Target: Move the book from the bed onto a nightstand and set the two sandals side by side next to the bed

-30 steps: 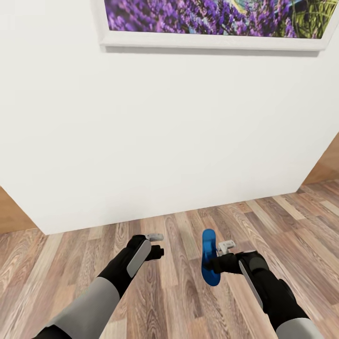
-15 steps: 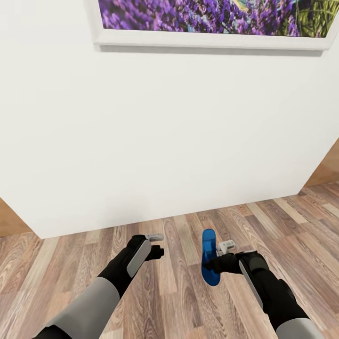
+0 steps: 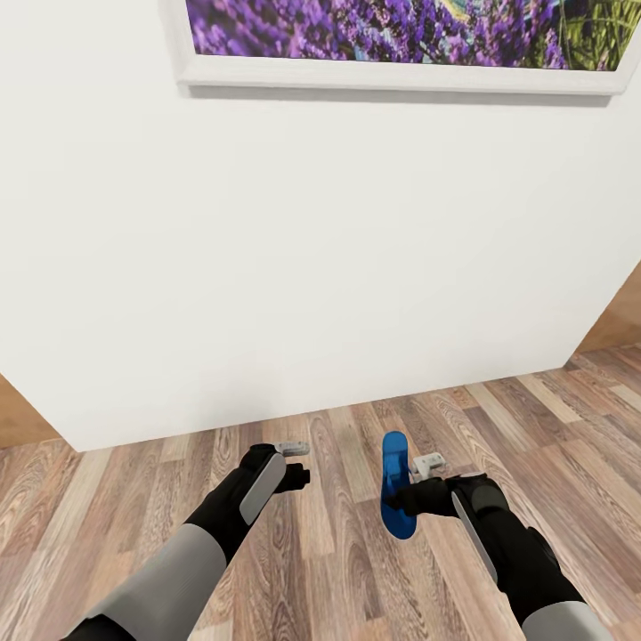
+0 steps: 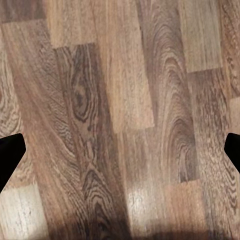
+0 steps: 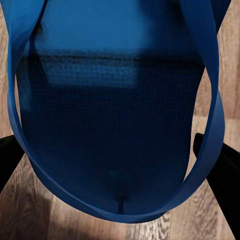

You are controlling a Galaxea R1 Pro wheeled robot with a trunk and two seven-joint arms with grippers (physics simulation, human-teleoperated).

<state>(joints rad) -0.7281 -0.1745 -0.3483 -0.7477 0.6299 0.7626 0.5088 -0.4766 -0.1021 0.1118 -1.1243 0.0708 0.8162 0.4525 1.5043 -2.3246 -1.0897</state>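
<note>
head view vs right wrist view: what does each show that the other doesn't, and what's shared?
Head only: the white wall, the framed lavender picture, the left gripper holding nothing, and both arms over the floor.

Right wrist only: a close look at the sandal's thong straps looping around its sole, with the dark jaws at either side.

Shared: the blue sandal held in the right gripper, and the wood-plank floor below.

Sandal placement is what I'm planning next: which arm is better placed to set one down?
Right. Its gripper already holds a blue sandal above the wood floor; the left gripper is open and empty.
</note>
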